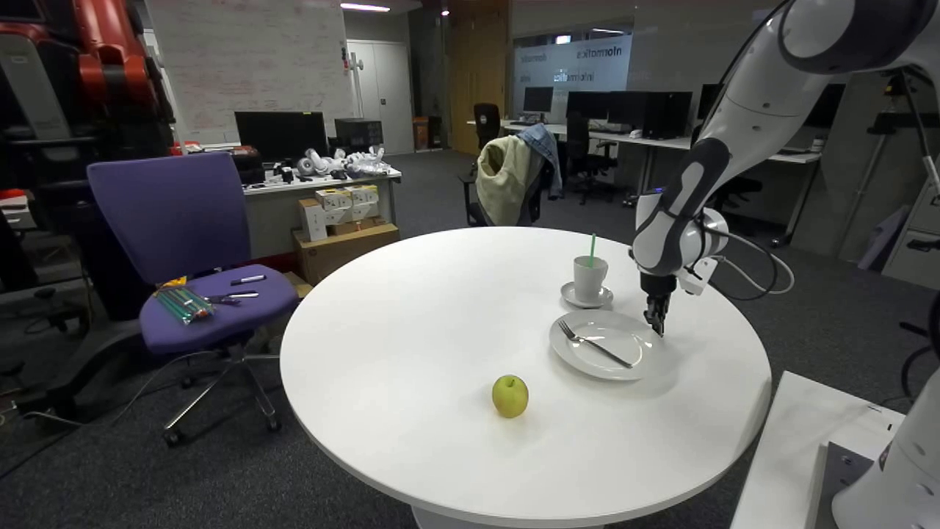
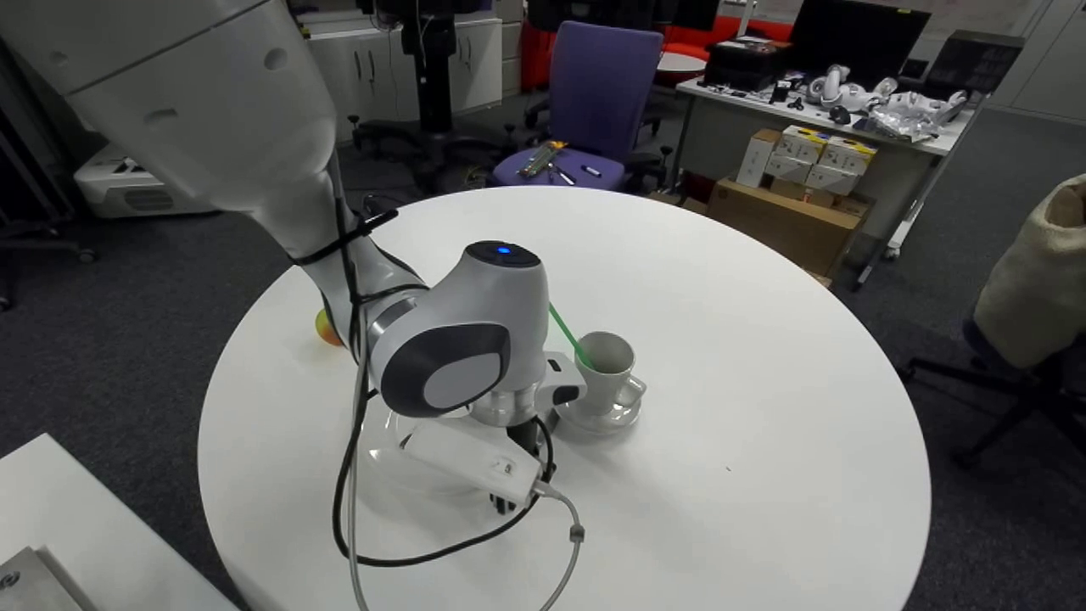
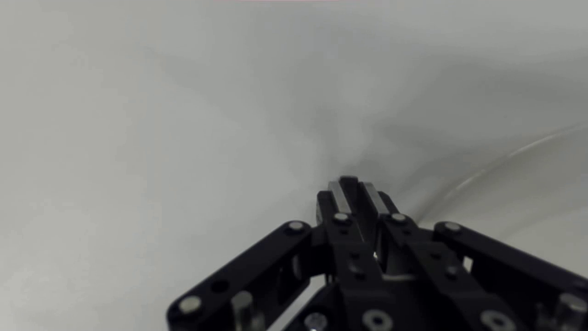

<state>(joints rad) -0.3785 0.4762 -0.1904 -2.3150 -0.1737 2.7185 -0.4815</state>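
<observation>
Plate (image 1: 624, 330), white and round, flat on the round white table (image 1: 411, 338), on the half nearer the robot. Carries a fork (image 1: 596, 348) lying aslant, with the tines at the end nearer the saucer (image 2: 604, 423). Right beside the rim, pointing down, the gripper (image 1: 656, 332), with fingers (image 3: 339, 196) drawn together. Cannot tell contact with the rim or the tabletop from a narrow gap. In the wrist view, the curve of the rim just to the right of the fingertips, and soft shadows on the white surface ahead of them. In an exterior view, mostly hidden behind the arm (image 2: 484, 305). On the saucer, near the plate, an upright white cup (image 1: 590, 281) with a green straw (image 1: 593, 248) standing in it. Well apart from the plate, on the same table, a yellow-green apple (image 1: 510, 396). Beyond the table, a purple chair (image 1: 170, 213) with a packet of green sticks (image 1: 182, 303) on the seat.
</observation>
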